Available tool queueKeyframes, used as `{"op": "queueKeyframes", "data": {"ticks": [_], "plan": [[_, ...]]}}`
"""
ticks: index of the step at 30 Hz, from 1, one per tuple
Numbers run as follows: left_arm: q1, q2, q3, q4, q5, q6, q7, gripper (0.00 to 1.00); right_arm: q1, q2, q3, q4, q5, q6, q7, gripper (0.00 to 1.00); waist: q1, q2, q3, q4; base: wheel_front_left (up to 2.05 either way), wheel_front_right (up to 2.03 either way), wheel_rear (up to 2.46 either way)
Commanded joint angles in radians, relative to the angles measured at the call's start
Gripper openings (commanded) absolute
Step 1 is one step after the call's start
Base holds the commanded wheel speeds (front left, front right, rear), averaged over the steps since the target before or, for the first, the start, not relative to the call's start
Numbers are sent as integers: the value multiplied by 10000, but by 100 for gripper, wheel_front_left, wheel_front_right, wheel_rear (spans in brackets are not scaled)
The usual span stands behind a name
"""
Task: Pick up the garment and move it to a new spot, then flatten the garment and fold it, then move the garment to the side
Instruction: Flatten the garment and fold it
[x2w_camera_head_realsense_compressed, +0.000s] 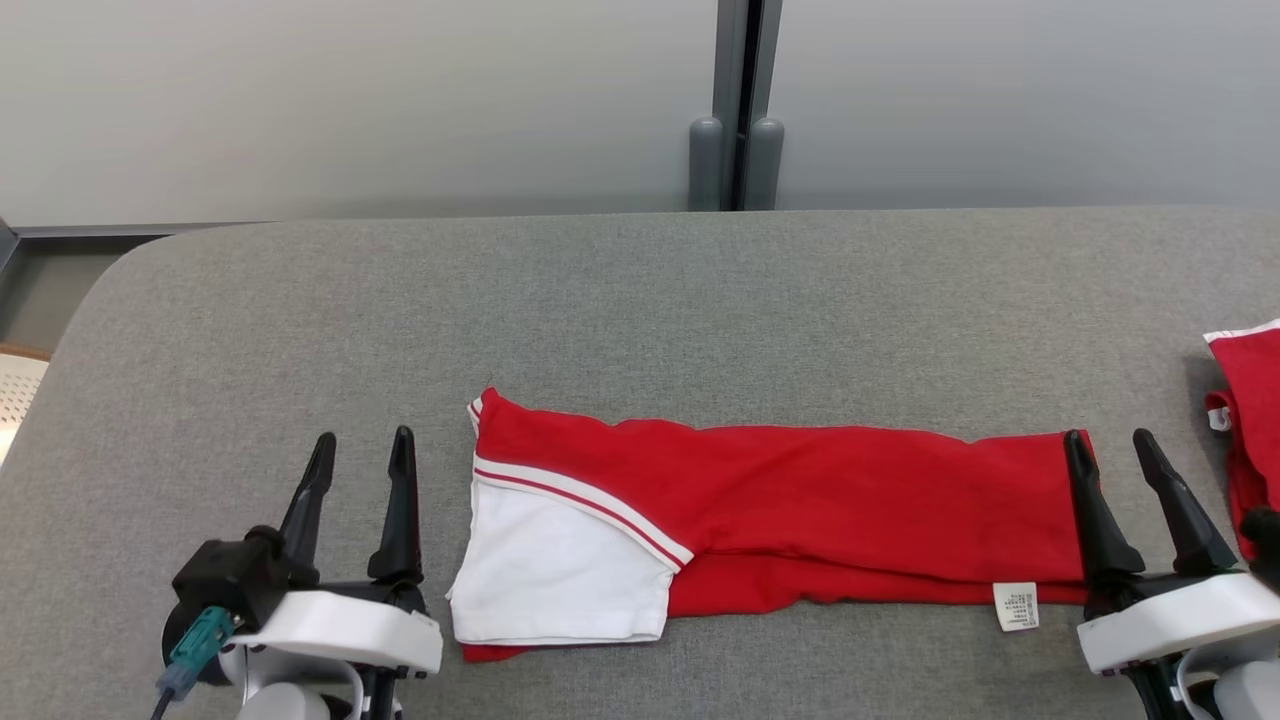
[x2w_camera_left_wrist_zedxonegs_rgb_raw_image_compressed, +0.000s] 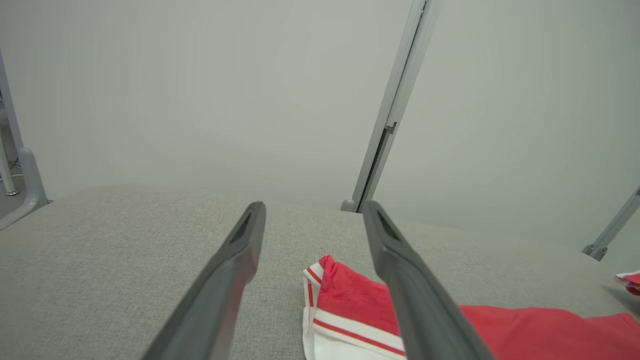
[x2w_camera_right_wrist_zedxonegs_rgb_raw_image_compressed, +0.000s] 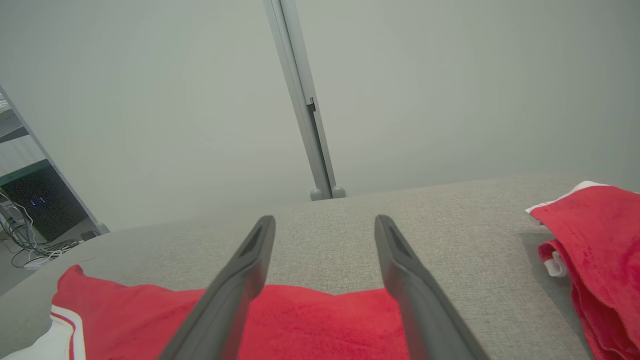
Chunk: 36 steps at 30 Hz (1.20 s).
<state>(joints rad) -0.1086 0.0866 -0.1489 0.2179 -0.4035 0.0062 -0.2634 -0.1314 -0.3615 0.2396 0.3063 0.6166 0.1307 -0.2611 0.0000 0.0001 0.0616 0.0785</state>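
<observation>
Lying folded in a long strip on the near middle of the grey fabric-covered desk (x2w_camera_head_realsense_compressed: 640, 300), the red garment with white sleeve (x2w_camera_head_realsense_compressed: 800, 500) sits between two gaping, empty claws: left claw (x2w_camera_head_realsense_compressed: 363, 437) beside the sleeve, right claw (x2w_camera_head_realsense_compressed: 1108, 436) at the opposite end.

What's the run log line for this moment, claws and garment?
garment: folded into a long strip on grey surface | left claw: open, beside sleeve end | right claw: open, at other end | second red garment: far right
</observation>
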Motion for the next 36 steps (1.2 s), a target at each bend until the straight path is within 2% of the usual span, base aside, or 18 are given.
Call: {"op": "queueKeyframes", "data": {"ticks": [1,7,11,17,25,36], "plan": [[112,-64,249,72,119,-81,-7,100,82,70,-68,38,-153,2,-54,100,0,-1,32,17,0,0,0],[233,-319,593,224,758,-546,-7,100,76,573,-583,257,-836,2,-54,100,0,-1,302,143,0,0,0],[10,-339,402,320,457,-600,-8,100,-11,850,-1185,598,-1242,2,-55,100,0,-1,422,218,0,0,0],[-156,-335,184,417,407,-651,-8,100,-290,1294,-2093,2029,-1690,2,-55,100,0,-1,542,353,0,0,0],[-257,-336,83,434,537,-647,-10,100,-948,1841,-3146,3829,-1502,2,-54,100,0,-1,745,506,0,0,0],[-281,-339,162,210,451,-567,-8,100,-1279,1998,-3230,4788,-795,2,-52,100,0,-1,907,619,0,0,0]]}}
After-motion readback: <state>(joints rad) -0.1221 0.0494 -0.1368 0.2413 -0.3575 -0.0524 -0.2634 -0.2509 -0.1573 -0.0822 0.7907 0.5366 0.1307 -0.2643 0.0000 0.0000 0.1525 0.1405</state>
